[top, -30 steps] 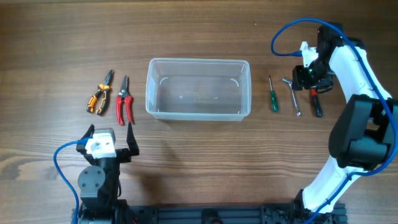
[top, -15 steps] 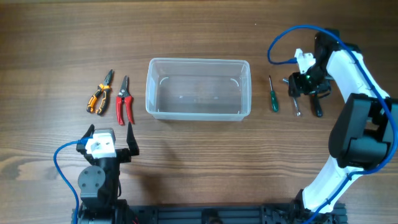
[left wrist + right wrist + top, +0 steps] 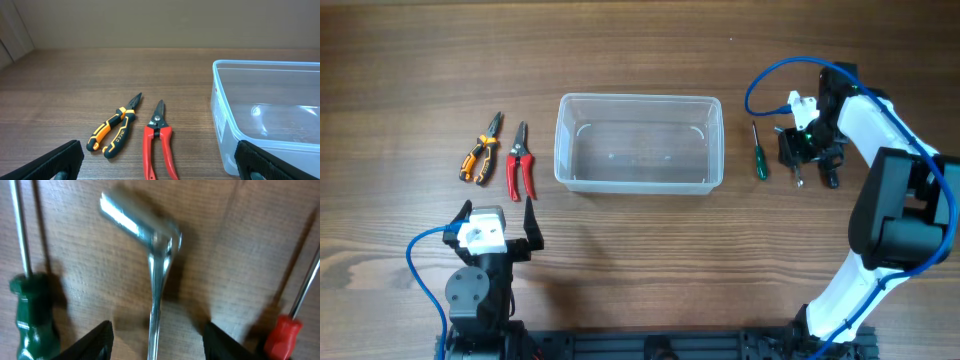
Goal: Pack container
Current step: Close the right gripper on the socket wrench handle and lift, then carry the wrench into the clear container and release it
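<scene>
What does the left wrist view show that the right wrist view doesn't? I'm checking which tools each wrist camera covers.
Only the left wrist view shows the orange pliers, the red cutters and the container, which has nothing in it where visible. Only the right wrist view shows the green screwdriver, the metal wrench lying between the open right fingers, and a red-handled tool. Both share only the wooden table; no tool appears in both.
</scene>
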